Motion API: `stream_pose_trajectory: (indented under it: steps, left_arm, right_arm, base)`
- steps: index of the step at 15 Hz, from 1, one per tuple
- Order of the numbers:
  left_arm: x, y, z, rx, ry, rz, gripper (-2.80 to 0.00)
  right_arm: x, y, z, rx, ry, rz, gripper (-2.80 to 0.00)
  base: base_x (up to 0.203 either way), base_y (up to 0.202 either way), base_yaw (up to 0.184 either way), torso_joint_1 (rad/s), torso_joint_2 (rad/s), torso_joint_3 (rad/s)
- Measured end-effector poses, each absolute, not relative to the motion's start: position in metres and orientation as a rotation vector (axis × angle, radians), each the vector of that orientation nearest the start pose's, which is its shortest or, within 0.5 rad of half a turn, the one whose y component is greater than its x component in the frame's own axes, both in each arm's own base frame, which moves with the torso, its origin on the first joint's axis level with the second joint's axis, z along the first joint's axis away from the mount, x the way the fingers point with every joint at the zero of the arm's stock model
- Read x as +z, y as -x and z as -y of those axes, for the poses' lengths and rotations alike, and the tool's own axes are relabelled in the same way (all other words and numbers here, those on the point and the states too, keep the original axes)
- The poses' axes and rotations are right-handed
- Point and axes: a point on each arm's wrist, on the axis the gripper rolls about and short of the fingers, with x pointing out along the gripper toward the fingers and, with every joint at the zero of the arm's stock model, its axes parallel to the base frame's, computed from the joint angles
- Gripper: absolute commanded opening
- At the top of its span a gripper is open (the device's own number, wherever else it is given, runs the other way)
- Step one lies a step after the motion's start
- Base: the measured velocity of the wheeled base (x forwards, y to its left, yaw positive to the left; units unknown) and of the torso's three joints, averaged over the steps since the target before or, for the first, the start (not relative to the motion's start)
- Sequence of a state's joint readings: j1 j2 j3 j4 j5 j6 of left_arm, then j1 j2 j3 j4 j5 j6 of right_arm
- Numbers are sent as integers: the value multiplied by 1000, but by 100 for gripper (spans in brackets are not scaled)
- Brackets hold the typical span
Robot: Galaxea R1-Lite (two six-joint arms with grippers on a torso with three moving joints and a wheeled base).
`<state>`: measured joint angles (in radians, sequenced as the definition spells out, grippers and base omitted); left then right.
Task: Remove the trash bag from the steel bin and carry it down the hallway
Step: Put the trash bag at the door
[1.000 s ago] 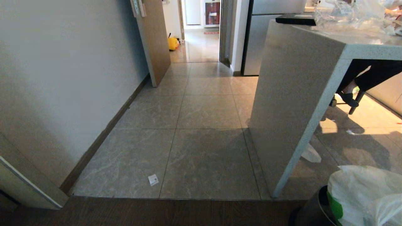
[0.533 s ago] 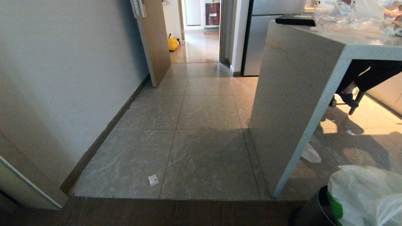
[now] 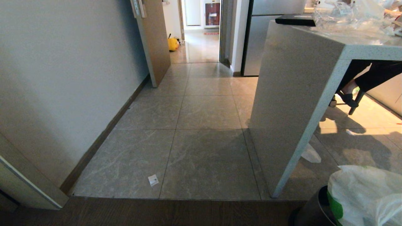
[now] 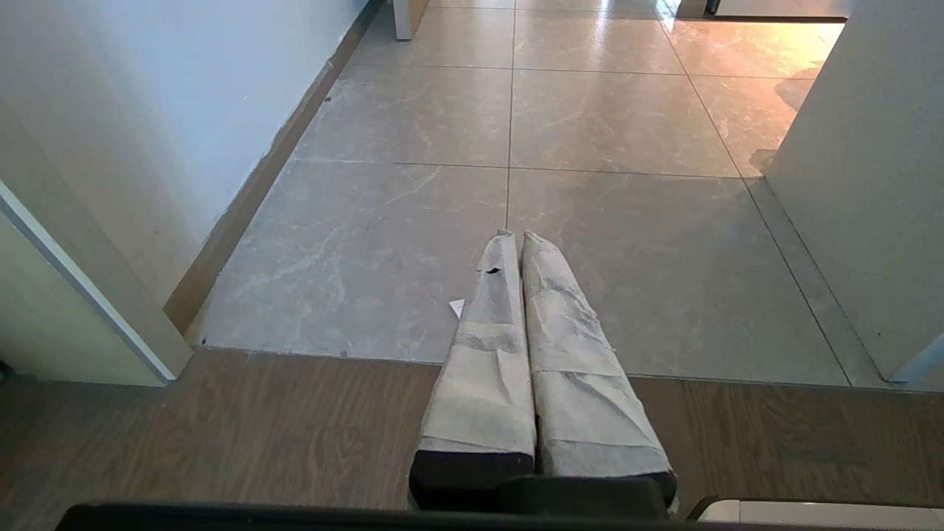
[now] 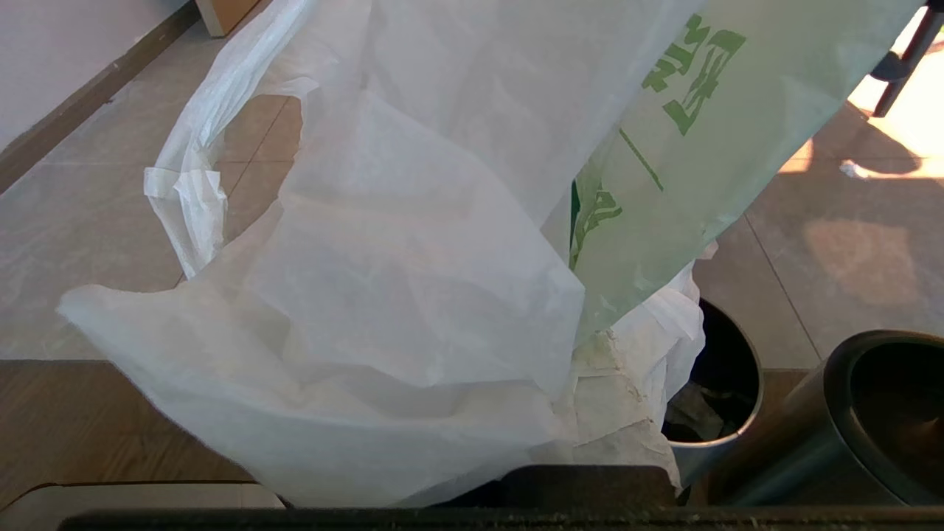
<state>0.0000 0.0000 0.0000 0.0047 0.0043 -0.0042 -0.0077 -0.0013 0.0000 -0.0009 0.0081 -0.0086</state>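
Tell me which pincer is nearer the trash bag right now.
Right. The trash bag drapes directly in front of the right pincer, above the steel bin. The left pincer hangs shut over bare floor tiles, away from the bag.

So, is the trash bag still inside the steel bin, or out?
Mostly out: the trash bag billows above the steel bin, whose dark mouth shows beside it.
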Motion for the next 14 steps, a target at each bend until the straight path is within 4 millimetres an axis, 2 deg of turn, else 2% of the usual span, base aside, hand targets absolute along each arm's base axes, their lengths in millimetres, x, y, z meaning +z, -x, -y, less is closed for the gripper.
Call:
stream_pose_trajectory:
  steps: [5, 10, 14]
  left_arm:
    - [75, 23, 0, 4, 5, -4, -280]
    - [75, 23, 0, 3, 4, -4, -280]
    - [75, 23, 0, 4, 3, -5, -280]
  right_arm:
    - [76, 23, 0, 0, 9, 3, -280]
    - [76, 23, 0, 0, 9, 3, -280]
    - [76, 23, 0, 0, 9, 2, -280]
  base:
    - [0, 13, -2, 0, 1, 1]
    - [0, 149, -3, 3, 4, 1]
    - [0, 0, 0, 0, 0, 0]
